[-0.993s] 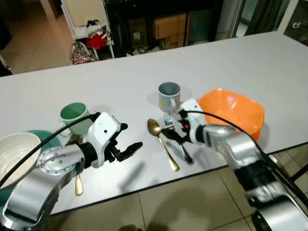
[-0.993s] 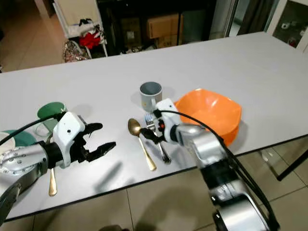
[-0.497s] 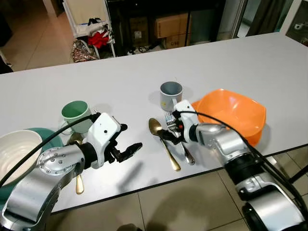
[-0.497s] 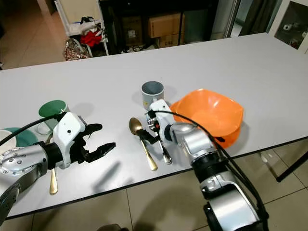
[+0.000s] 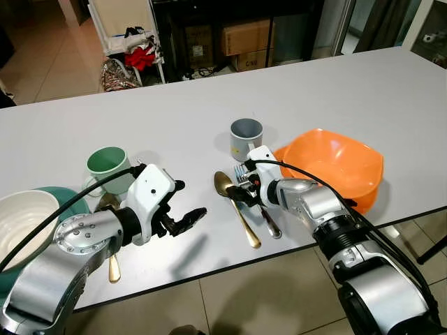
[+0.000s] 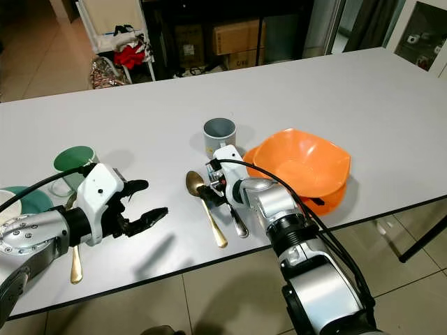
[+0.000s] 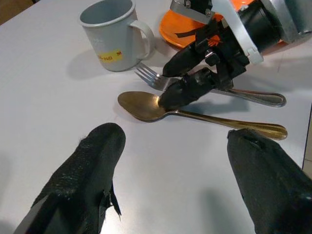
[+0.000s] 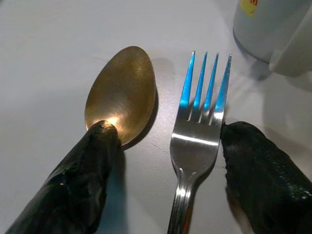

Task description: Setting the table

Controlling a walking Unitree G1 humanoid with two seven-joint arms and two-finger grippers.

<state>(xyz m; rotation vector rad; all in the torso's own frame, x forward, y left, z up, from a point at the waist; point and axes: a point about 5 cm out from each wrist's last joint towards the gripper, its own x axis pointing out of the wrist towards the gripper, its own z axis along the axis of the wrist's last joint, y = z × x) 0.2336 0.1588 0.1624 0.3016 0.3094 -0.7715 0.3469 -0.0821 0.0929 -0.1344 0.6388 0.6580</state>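
Your count, table (image 5: 335,91):
- mugs: 2, grey mug (image 5: 246,138) at centre, green mug (image 5: 108,169) at left
- bowls: 2, orange bowl (image 5: 334,167) at right, white bowl (image 5: 22,223) at lower left edge on teal plate (image 5: 59,195)
- spoons: 2, gold spoon (image 5: 235,207) at centre, second gold spoon (image 5: 112,264) at lower left
- forks: 1, steel fork (image 8: 197,146) just beside centre spoon
- grippers: 2, left gripper (image 5: 183,213), right gripper (image 5: 241,192)

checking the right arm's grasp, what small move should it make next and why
Probably shift toward the orange bowl before closing. The right gripper is open and low on the table, with one finger resting on the gold spoon's neck and the other beside the fork, so closing now could pinch both.
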